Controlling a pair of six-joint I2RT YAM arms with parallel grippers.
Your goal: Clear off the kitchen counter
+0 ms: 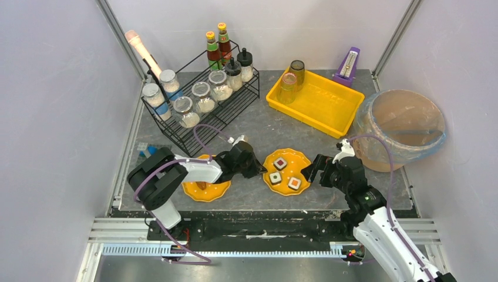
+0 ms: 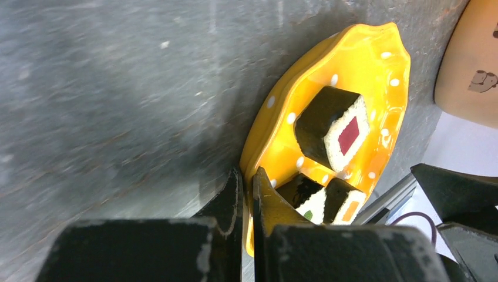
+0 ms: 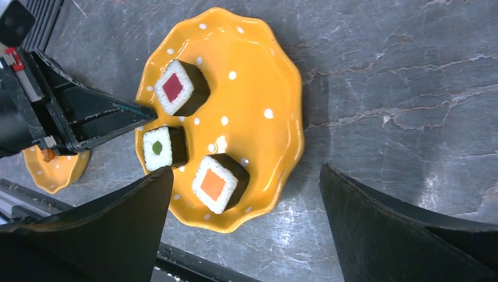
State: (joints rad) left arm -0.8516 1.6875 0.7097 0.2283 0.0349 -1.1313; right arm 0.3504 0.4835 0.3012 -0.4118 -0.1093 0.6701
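On the dark-grey kitchen counter [image 1: 264, 129] near its front edge lies a wavy yellow dotted plate [image 1: 302, 162] [image 2: 358, 64] [image 3: 258, 88]. It carries three sushi rolls: red-centred [image 3: 176, 87], green-centred [image 3: 160, 148] and orange-centred [image 3: 216, 183]. My left gripper [image 1: 262, 170] [image 2: 248, 176] is shut on the plate's left rim, one finger outside the rim and one inside. At the plate's right side my right gripper [image 1: 311, 170] [image 3: 245, 169] hangs open, its jaws wide apart over the plate's near edge and touching nothing.
A second yellow plate [image 1: 207, 191] lies under the left arm. A black wire rack [image 1: 235, 108] of jars and bottles stands at the back left. At the back right are a yellow tray [image 1: 320, 103] with two cups and a plastic-lined bin [image 1: 402, 126].
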